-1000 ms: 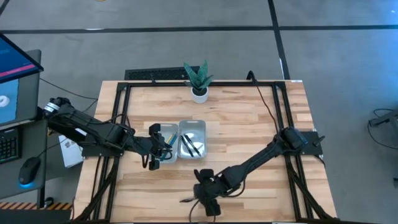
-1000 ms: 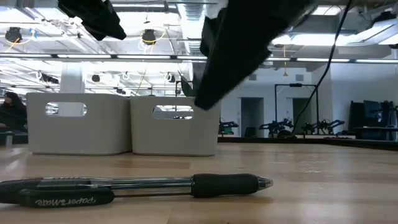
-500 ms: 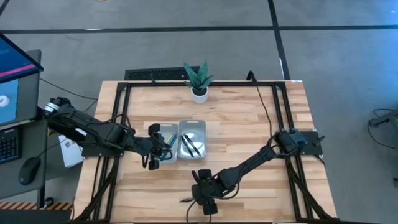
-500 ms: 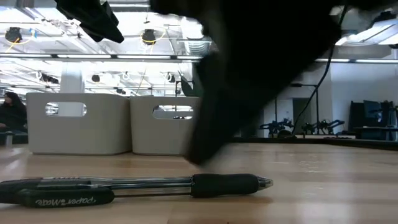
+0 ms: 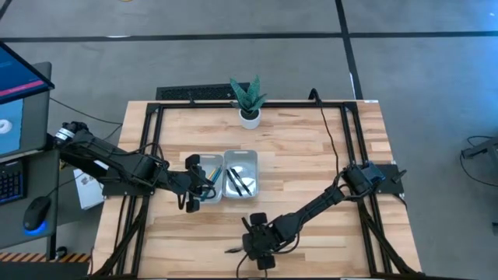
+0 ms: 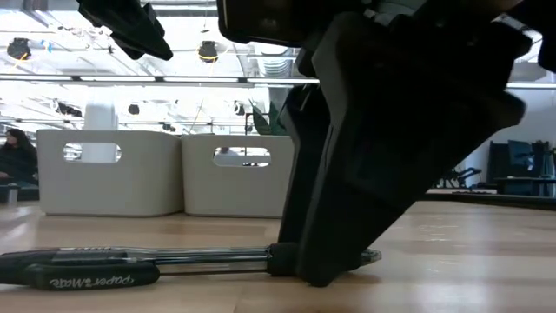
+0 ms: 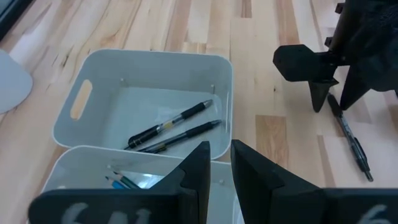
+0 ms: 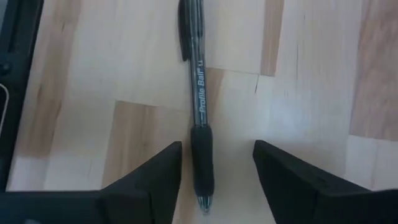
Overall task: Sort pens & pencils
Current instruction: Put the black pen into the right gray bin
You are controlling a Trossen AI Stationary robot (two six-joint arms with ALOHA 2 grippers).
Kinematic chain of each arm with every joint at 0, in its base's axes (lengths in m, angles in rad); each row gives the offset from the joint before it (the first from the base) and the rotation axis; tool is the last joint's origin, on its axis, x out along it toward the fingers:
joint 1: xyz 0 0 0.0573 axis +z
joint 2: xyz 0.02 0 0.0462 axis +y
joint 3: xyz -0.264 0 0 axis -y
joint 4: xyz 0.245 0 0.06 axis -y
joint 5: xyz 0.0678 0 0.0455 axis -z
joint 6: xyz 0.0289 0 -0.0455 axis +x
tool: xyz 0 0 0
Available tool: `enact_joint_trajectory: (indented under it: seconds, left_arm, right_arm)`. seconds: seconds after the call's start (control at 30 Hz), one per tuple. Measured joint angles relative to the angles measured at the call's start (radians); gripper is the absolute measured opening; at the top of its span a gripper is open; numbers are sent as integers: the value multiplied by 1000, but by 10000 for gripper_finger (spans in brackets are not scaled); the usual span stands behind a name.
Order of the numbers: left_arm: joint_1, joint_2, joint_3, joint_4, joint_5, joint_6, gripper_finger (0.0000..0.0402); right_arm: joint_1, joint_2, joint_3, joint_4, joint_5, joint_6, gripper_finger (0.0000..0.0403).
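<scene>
A black pen (image 8: 199,112) lies flat on the wood near the table's near edge and also shows in the low view (image 6: 174,258) and the high view (image 5: 233,250). My right gripper (image 8: 216,180) is open and low over it, one finger on each side of the pen's rubber grip. Its fingertips are down at the table in the low view (image 6: 330,252). Two more black pens (image 7: 168,127) lie in the right-hand white tray (image 5: 241,173). Pencils (image 7: 121,182) lie in the left-hand tray (image 5: 204,179). My left gripper (image 7: 220,149) hovers above the trays, open by a narrow gap and empty.
A potted plant (image 5: 248,101) stands at the table's far edge. The two white trays stand side by side at the table's middle. Black frame rails (image 5: 148,155) run along the table's left, right and far sides. Bare wood lies to the right of the pen.
My right gripper has come down toward the pen at the near edge, until its open fingers stand on either side of the pen's grip at table height. The pen has not moved. My left gripper has kept still.
</scene>
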Motion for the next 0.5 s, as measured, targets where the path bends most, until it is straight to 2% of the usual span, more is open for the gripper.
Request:
enact_joint_trajectory:
  seconds: [0.5]
  left_arm:
    - [0,0,0,0,-2,-4,55]
  right_arm:
    - [-2,2,-3,10,8,2,82]
